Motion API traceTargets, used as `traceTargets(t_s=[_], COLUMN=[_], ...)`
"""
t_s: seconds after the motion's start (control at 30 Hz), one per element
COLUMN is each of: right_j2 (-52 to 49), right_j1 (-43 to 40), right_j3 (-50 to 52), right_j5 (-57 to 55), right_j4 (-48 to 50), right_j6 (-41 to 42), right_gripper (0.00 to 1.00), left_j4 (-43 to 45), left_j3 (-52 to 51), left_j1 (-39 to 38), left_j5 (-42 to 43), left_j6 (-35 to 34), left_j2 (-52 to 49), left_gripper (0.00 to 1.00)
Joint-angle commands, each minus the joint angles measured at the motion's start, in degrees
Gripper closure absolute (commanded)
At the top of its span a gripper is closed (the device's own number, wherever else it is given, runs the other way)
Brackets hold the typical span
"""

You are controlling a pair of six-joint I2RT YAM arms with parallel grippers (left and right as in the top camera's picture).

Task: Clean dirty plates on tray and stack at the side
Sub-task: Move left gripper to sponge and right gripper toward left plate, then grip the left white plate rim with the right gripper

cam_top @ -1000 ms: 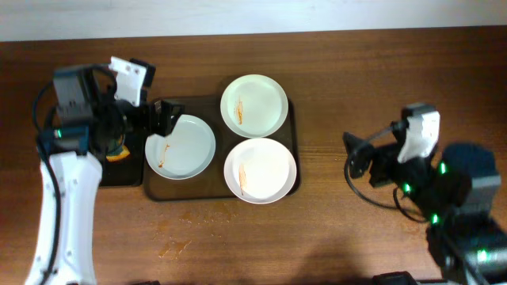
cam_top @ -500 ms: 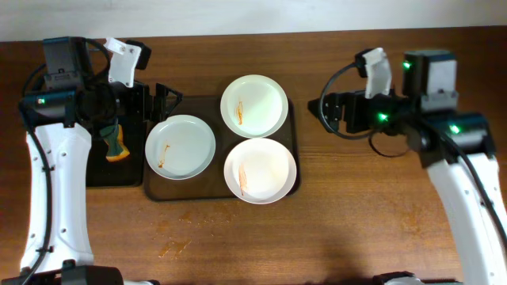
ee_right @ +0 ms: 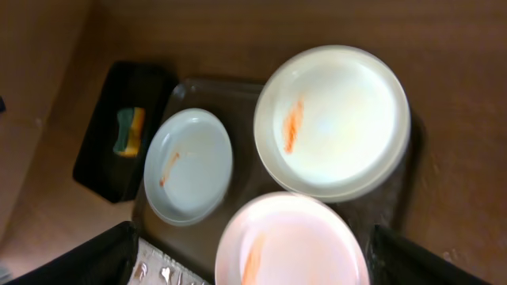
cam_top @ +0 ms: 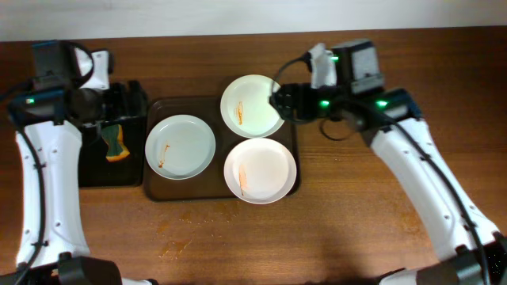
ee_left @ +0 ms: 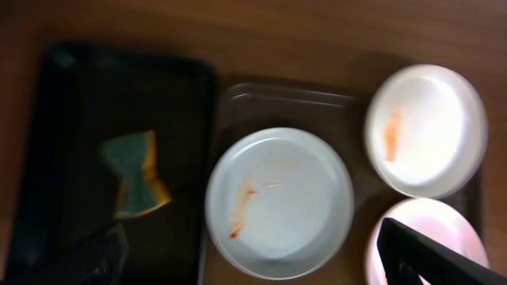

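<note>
Three plates with orange smears lie on the dark tray (cam_top: pixel 218 190): a pale blue plate (cam_top: pixel 181 146) at the left, a white plate (cam_top: pixel 253 104) at the back, and a pinkish plate (cam_top: pixel 260 170) at the front. My left gripper (cam_top: pixel 131 101) is open and empty above the back of the black sponge tray (cam_top: pixel 91 170), left of the plates. My right gripper (cam_top: pixel 283 100) is open and empty over the white plate's right edge. The left wrist view shows the blue plate (ee_left: pixel 279 202) between its wide-open jaws (ee_left: pixel 261 265). The right wrist view shows the pinkish plate (ee_right: pixel 289 241) between its open jaws (ee_right: pixel 253 265).
A green and yellow sponge (cam_top: pixel 116 142) lies in the black sponge tray; it also shows in the left wrist view (ee_left: pixel 135 174). Wet smears (cam_top: pixel 174 247) mark the wooden table in front of the dark tray. Bare wood lies to the right of the dark tray.
My right arm has swung from the right side of the table leftward to the white plate. My left gripper has drawn back left, from the dark tray's edge to the black sponge tray.
</note>
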State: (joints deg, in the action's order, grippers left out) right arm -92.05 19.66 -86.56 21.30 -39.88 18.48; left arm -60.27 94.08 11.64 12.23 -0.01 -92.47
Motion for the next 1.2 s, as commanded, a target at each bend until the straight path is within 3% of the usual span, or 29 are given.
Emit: traceTargets(t_s=[0.0,0.53,0.7,0.93,1.07,1.17], right_j2=[-3.85,-24.41,-26.93,-27.39,-27.39,-27.39], right_j1=[4.72,19.08,21.00,21.53,21.57,21.57], right_j3=[-2.38,-2.40,-2.40,-2.40,-2.40,-2.40], right_j5=[-5.70,-11.93,-14.16,-14.67,-14.67,-14.69], right_j4=[4.42,18.32,18.86,19.19,19.17,18.86], right_j6=[5.16,13.57,13.55,13.57,13.55,13.53], right_gripper=[0.14,0.36,0.37,0.36,0.36,0.36], left_j4=[-1.11,7.32,10.34,25.00,22.23,6.60], left_j3=[2.01,2.05,1.97,4.13,12.66,21.51], left_j1=[3.13,4.31,4.28,4.13,4.13,4.13], left_j5=[-3.58,-13.16,-13.14,-13.14,-15.61,-15.69], left_j6=[-3.87,-3.85,-3.85,-5.44,-5.40,-6.58], left_j2=[-3.23,-6.82,-9.62,-12.48,-12.57,-12.57], left_gripper=[0.01,0.01,0.01,0.02,0.02,0.02])
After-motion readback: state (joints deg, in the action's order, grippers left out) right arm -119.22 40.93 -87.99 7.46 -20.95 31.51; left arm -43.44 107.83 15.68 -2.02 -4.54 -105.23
